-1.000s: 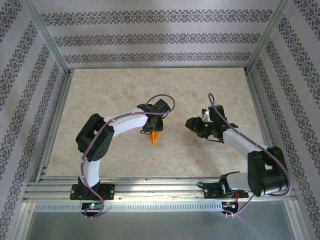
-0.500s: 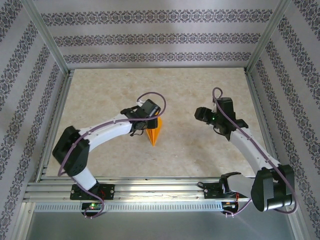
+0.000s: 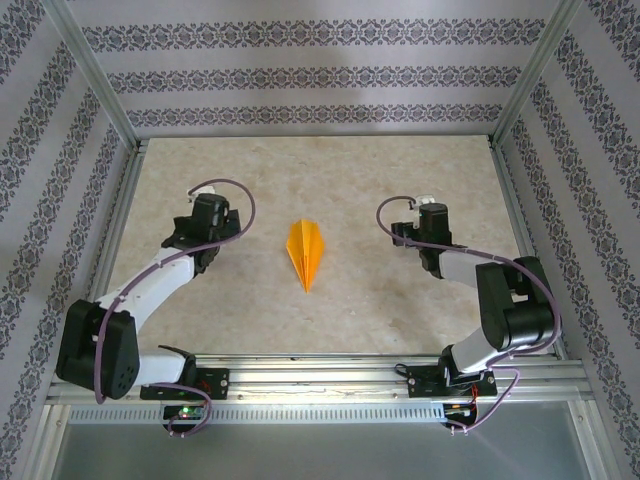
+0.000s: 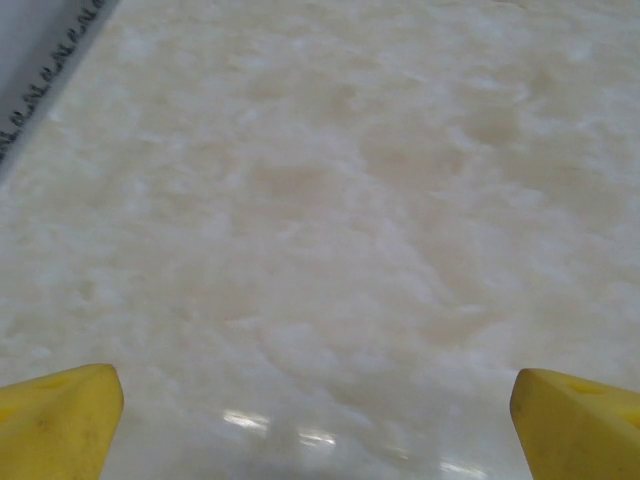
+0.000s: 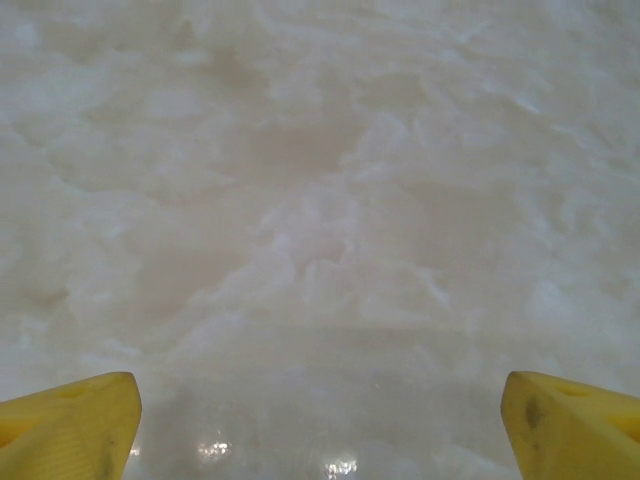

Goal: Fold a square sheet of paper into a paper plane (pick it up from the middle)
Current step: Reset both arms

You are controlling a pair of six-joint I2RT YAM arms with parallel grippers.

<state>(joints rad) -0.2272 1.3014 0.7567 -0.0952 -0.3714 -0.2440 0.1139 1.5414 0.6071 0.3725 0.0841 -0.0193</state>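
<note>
The square sheet of paper lies folded into an orange-yellow paper plane, flat on the table's middle, its sharp tip toward the near edge. Nothing touches it. My left gripper sits well to its left, my right gripper well to its right. In the left wrist view the left gripper is open, with its yellow fingertips at the frame's bottom corners and bare table between them. My right gripper is open too, its fingertips wide apart over bare table.
The marbled beige tabletop is bounded by aluminium frame rails and patterned walls. A stretch of the left rail crosses the top left corner of the left wrist view.
The left gripper has let go of the plane and swung away to the left. The right arm drew back. Both sets of jaws opened wide, and the plane now lies flat.
</note>
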